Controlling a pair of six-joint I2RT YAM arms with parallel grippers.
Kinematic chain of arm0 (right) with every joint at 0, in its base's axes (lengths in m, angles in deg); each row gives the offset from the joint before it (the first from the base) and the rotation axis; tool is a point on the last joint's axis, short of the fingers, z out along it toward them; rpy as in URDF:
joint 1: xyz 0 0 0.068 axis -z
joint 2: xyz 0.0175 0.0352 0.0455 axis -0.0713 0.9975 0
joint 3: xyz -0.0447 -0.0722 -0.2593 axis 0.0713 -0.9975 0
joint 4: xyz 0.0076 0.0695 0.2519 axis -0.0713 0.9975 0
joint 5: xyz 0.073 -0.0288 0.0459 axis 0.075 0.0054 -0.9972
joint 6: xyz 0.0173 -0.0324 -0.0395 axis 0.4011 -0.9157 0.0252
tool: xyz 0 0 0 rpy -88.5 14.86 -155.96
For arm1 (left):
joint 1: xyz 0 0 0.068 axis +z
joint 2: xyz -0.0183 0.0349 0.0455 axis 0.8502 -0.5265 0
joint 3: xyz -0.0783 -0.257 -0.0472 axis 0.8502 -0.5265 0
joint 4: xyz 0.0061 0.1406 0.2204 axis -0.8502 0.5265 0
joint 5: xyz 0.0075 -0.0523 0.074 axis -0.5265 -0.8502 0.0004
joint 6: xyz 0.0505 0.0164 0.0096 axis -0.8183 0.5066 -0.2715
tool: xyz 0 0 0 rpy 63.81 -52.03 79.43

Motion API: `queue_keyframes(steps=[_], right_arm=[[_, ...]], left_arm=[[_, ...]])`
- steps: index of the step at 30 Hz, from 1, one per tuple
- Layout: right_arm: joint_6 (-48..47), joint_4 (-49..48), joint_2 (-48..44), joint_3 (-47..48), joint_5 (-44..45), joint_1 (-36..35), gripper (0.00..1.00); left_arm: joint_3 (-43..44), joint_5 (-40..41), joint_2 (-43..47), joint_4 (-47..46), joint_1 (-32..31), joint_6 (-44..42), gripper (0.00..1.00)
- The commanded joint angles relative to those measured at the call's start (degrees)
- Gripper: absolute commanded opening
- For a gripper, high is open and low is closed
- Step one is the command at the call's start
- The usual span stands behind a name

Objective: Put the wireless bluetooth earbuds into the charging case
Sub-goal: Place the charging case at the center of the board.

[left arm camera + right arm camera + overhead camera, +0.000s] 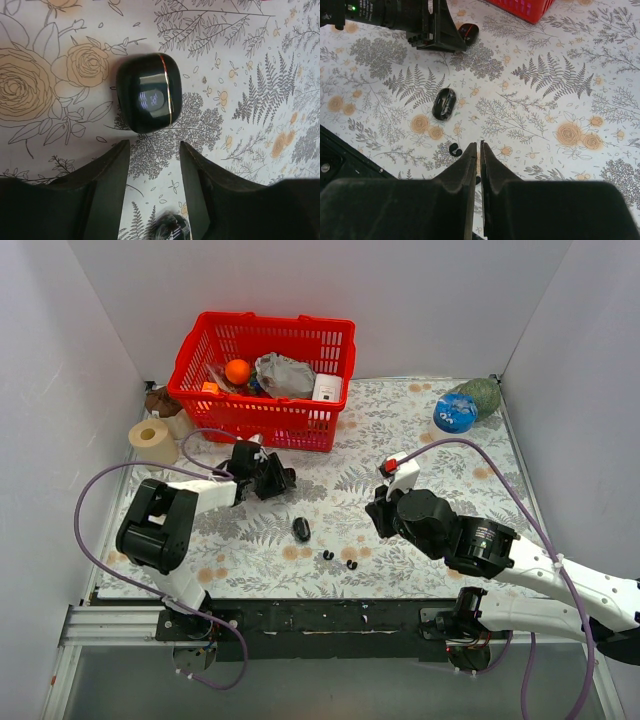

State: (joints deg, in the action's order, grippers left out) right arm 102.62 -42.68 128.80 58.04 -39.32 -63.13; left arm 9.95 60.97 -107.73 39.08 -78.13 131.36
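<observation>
Two tiny black earbuds (328,555) (351,565) lie on the floral cloth near the front edge. In the right wrist view one earbud (455,149) lies just left of my fingertips; the other is mostly hidden behind the fingers. My right gripper (480,145) (378,512) is shut and empty above them. A glossy black rounded case with a thin gold line (148,92) lies just beyond my open, empty left gripper (152,145) (280,480). It also shows in the right wrist view (468,32). A second larger black rounded piece (301,529) (444,103) lies between the arms.
A red basket (262,365) with assorted items stands at the back left, and its corner shows in the right wrist view (525,7). A paper roll (153,440) sits left of it. A blue ball (455,413) and a green object (482,395) sit at the back right. White walls enclose the table.
</observation>
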Motion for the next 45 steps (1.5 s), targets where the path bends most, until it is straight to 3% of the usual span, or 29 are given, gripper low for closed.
queue_keyframes(steps=[1, 5, 6, 7, 11, 15, 18, 22, 27, 28, 33, 39, 45], right_arm=[[0.40, -1.96, -0.34, 0.11, 0.31, -0.02, 0.14], [0.75, -2.57, -1.39, -1.29, 0.39, -0.02, 0.15], [0.75, -3.10, -1.83, -1.99, 0.40, -0.02, 0.15], [0.75, -4.32, -1.92, -2.87, 0.57, -0.02, 0.16], [0.75, -6.53, -1.49, -4.45, -0.31, -0.02, 0.15], [0.75, -6.62, 0.36, -4.46, -1.53, -0.02, 0.15], [0.58, -7.14, 0.98, -5.42, -2.67, -0.02, 0.16], [-0.39, -10.21, 1.85, -7.62, -4.88, -0.02, 0.15], [-1.27, -14.07, 7.03, -10.25, -6.02, -0.02, 0.06], [-1.53, -15.39, 8.00, -11.13, -6.46, -0.02, 0.01], [-3.55, -20.85, 18.27, -9.65, -13.56, 0.25, 0.01], [-3.56, -27.87, 30.14, -6.04, -22.00, 0.25, 0.01], [-3.47, -32.71, 37.88, -3.85, -24.21, 0.60, 0.01]], left_arm=[[0.26, 4.29, 4.07, 6.29, 1.62, -2.41, 0.45], [-1.84, 11.60, 14.70, 12.11, 2.32, -2.51, 0.52], [-2.63, 12.57, 17.07, 12.64, 2.32, -1.81, 0.71], [-3.77, 14.40, 19.27, 12.04, 2.32, -0.59, 0.98], [-13.52, 8.11, 30.87, 4.31, 3.02, 5.65, 0.98], [-22.30, -2.25, 35.88, -1.23, 3.20, 11.71, 0.98], [-23.30, -6.22, 38.27, -0.46, 2.33, 14.11, 0.98], [-20.92, -2.03, 40.81, 9.56, -2.33, 7.79, 0.98], [-23.29, 1.84, 44.25, 10.18, -6.90, 7.77, 0.98], [-23.47, 2.98, 45.21, 11.14, -7.17, 8.04, 0.98], [-26.28, 6.33, 48.64, 12.29, -8.22, 10.23, 0.97], [-23.48, 14.48, 50.05, 19.23, -8.22, 9.89, 0.98], [-22.42, 18.90, 51.63, 23.45, -8.14, 12.60, 0.98]])
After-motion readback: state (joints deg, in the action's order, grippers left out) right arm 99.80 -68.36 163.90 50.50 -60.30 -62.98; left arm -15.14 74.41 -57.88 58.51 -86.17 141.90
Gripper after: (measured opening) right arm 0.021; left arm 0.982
